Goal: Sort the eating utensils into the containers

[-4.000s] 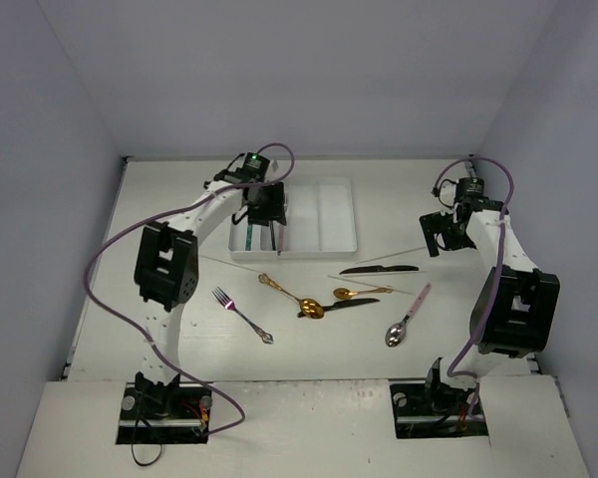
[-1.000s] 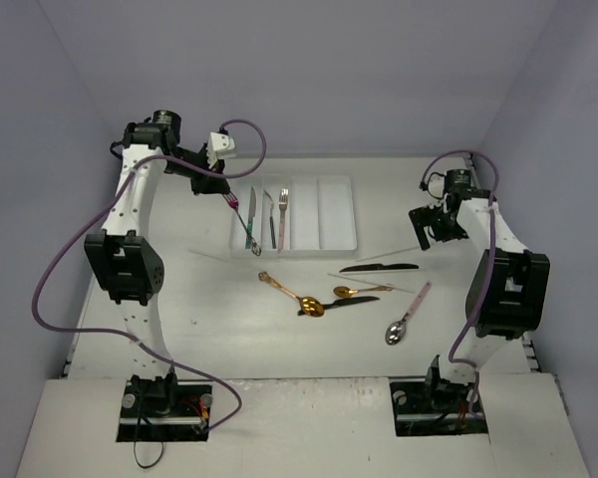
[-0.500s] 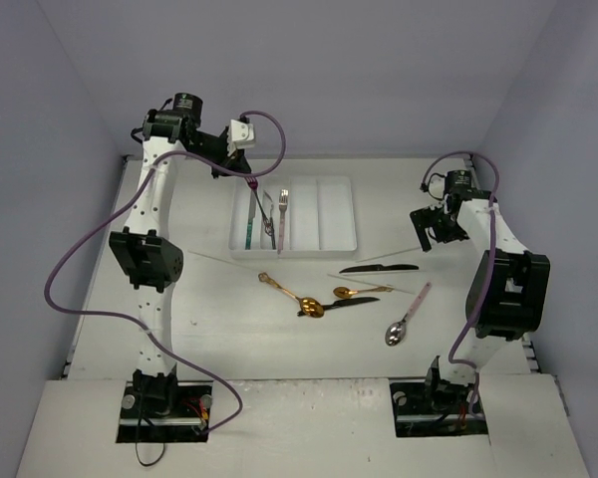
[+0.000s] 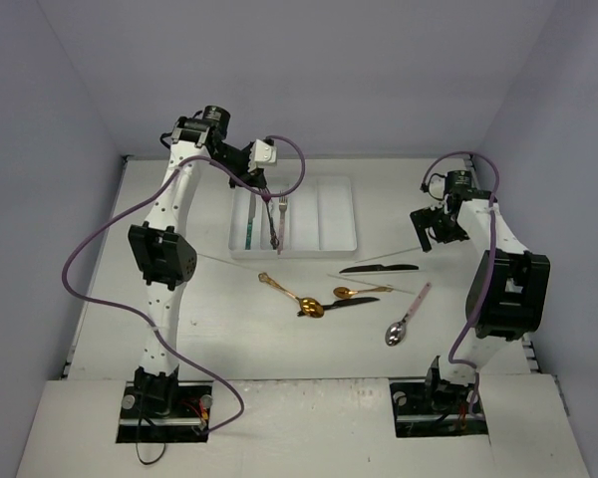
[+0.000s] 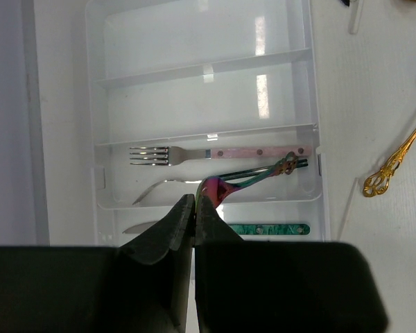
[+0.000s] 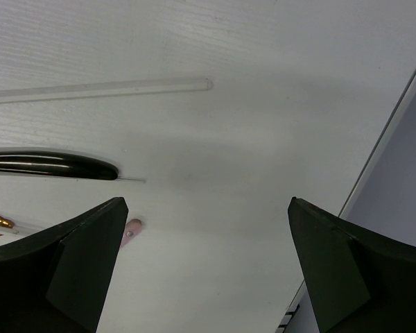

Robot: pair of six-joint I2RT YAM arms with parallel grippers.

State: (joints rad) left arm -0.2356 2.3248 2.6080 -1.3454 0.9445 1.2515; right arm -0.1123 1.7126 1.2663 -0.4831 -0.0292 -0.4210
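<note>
Left claw (image 5: 195,201) is clenched on the head of the rainbow fork (image 5: 253,177), its handle pointing to 2 o'clock inside the white tray (image 5: 317,83). It shares a compartment with the pink-handled fork (image 5: 215,152), which lies just at its 12. Right claw (image 6: 206,202) hangs spread wide over the tabletop (image 6: 277,125), grasping nothing.

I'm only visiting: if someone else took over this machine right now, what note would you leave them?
Left hand: shut on the iridescent ornate-handled fork, over the white plastic cutlery tray's fork compartment.
Right hand: open, empty, above the table.
Done: pink-handled silver fork and teal-handled knife lie in the tray.
Left: black knife, ornate gold spoon, small gold spoon, black utensil, pink-handled silver spoon and a clear chopstick lie on the table.
</note>
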